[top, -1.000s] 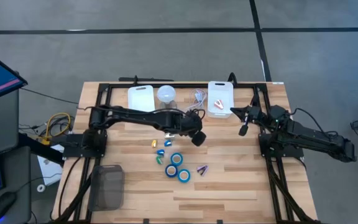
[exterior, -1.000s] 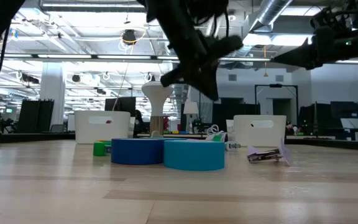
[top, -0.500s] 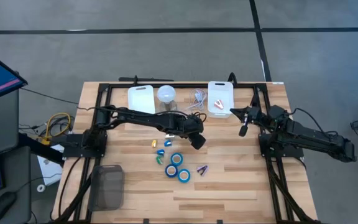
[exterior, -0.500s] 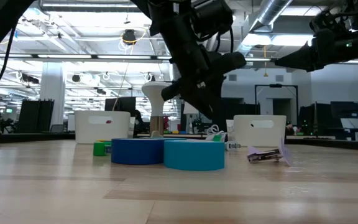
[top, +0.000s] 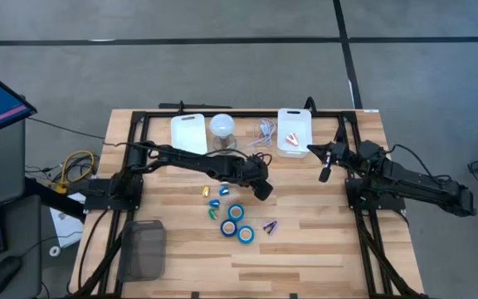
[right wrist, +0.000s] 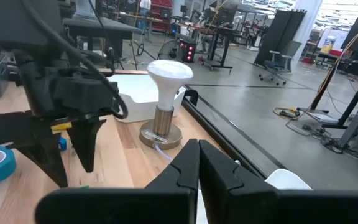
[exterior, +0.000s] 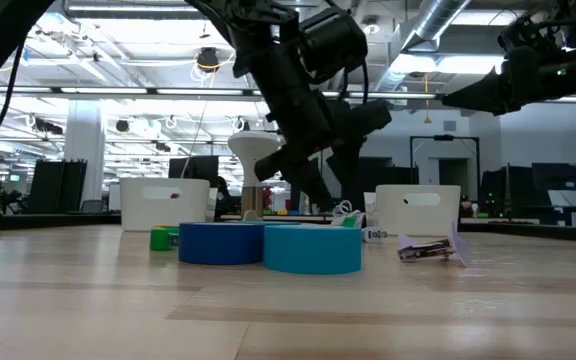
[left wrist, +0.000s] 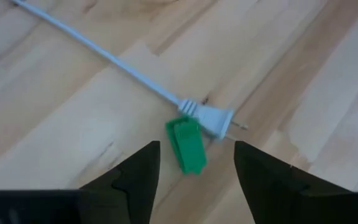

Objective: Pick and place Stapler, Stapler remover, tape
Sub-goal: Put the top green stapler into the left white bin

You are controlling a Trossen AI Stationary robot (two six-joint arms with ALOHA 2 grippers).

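Three blue tape rolls (top: 236,223) lie flat in a cluster at mid-table; two of them show in the low view (exterior: 268,245). A small purple thing (top: 270,225) lies to their right. My left gripper (top: 261,188) hangs open just far-right of the rolls, a little above the table. In the left wrist view its fingers (left wrist: 194,149) stand on either side of a small green piece (left wrist: 186,144) that lies next to a white plug (left wrist: 215,121), touching neither. My right gripper (top: 324,172) is shut and empty, held high near the right white bin (top: 294,131).
A second white bin (top: 189,131) and a lamp (top: 222,126) stand at the far edge, with a white cable (top: 264,130) between the lamp and the right bin. An orange thing (top: 290,139) lies in the right bin. Small blue, yellow and green pieces (top: 214,202) lie left of the rolls.
My left gripper has come down toward the table near the tape rolls, tipping its fingers more steeply downward. My right arm has kept still.
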